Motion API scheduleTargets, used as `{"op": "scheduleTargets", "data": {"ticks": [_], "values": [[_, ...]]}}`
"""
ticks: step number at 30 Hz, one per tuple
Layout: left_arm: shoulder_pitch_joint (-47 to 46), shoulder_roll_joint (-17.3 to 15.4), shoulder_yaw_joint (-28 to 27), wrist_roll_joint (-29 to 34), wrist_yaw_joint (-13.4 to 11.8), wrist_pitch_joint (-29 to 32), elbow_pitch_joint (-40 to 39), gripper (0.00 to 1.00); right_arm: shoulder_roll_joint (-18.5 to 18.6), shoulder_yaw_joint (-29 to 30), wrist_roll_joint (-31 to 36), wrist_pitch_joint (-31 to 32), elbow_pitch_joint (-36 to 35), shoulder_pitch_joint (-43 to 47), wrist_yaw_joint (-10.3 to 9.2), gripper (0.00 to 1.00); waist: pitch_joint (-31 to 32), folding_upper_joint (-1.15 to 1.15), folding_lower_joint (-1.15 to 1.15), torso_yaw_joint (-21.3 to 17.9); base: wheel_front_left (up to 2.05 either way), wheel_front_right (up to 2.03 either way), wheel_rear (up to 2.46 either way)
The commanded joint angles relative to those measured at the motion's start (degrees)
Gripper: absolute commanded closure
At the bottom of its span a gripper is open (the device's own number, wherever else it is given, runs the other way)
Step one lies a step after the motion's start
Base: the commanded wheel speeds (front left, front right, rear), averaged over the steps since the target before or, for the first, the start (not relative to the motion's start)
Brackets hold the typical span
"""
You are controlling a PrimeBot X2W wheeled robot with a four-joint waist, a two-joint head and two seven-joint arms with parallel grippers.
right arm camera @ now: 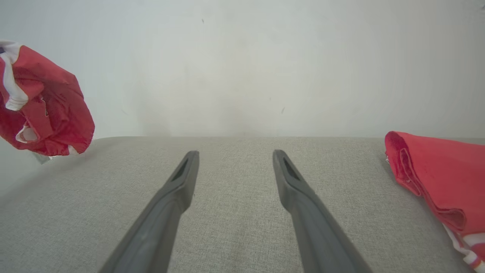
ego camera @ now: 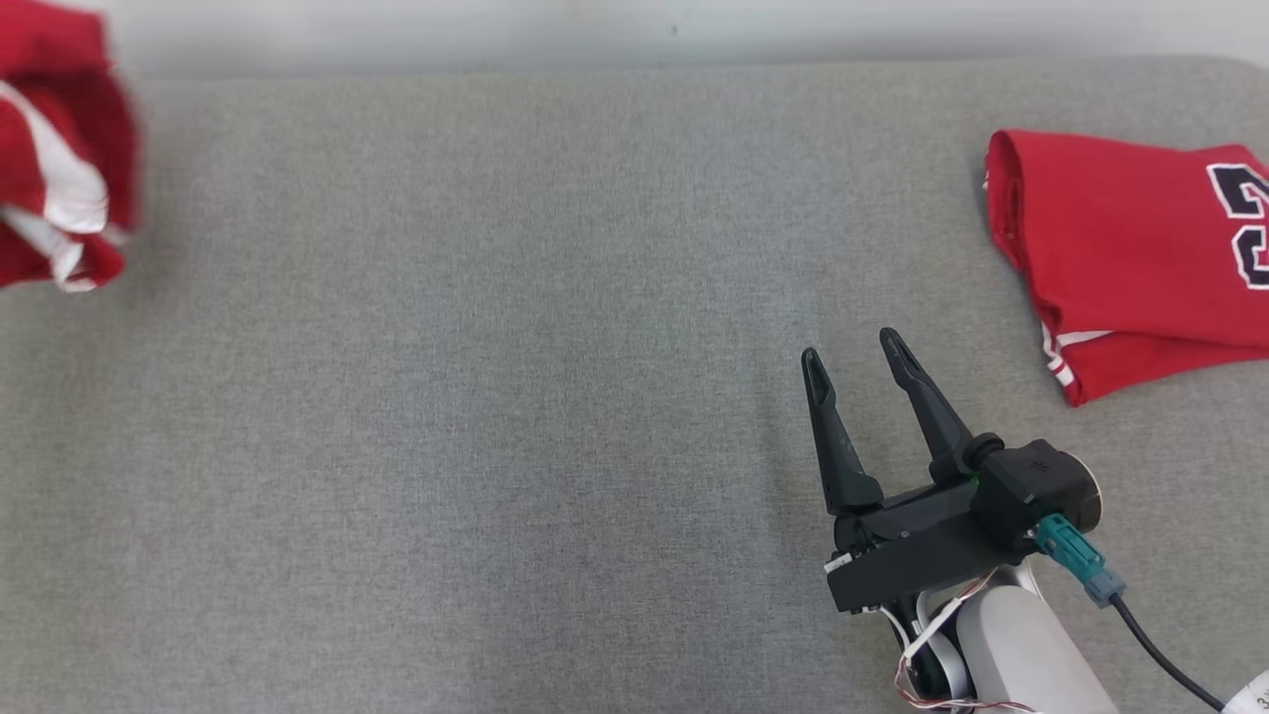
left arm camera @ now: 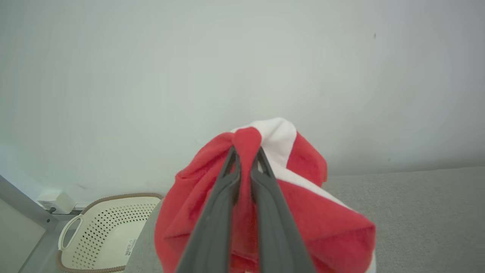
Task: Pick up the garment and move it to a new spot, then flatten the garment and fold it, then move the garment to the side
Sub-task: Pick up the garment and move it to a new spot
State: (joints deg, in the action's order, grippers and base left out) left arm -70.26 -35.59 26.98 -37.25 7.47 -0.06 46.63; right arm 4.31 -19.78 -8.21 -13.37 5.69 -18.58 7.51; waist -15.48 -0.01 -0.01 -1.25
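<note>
2 red garments show: the crumpled garment [ego camera: 59, 149] hangs at the far left above the grey pad [ego camera: 496, 416], left gripper [left arm camera: 246, 151] clamped on a fold to carry it, while the right gripper [ego camera: 851, 347] hovers empty, fingers apart, near the folded jersey [ego camera: 1130, 258] set aside.

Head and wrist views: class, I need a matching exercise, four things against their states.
1 left gripper
2 right gripper
3 folded jersey
4 basket

a lying flat on the grey pad
b open, empty
c beige, perforated
d shut on the bunched garment

Pairs: 1-d, 2-b, 3-a, 4-c.
</note>
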Motion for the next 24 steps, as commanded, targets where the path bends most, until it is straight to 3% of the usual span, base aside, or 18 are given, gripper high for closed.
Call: {"op": "scheduleTargets", "data": {"ticks": [1, 12, 24], "values": [[-0.59, 0.03, 1.4, -1.15, -0.06, 0.09, -2.76, 1.0, -0.14, 0.08, -0.35, -0.42, 0.18, 0.59, -0.04, 0.0, 0.95, 0.01, 0.01, -0.45, 0.0, 0.0, 0.0], [2.19, 1.83, 5.54, -2.73, -0.55, 3.23, -19.51, 1.0, -0.94, 0.49, -1.22, -1.36, 1.19, 0.8, -0.04, 0.0, 2.35, 0.01, 0.01, -3.95, 0.0, 0.0, 0.0], [9.76, 4.06, 10.47, -3.56, -4.32, 9.22, -42.1, 1.0, -1.39, 0.93, -1.99, -1.91, 1.68, 1.26, -0.04, 0.0, 3.14, 0.01, 0.01, -9.06, 0.0, 0.0, 0.0]]}}
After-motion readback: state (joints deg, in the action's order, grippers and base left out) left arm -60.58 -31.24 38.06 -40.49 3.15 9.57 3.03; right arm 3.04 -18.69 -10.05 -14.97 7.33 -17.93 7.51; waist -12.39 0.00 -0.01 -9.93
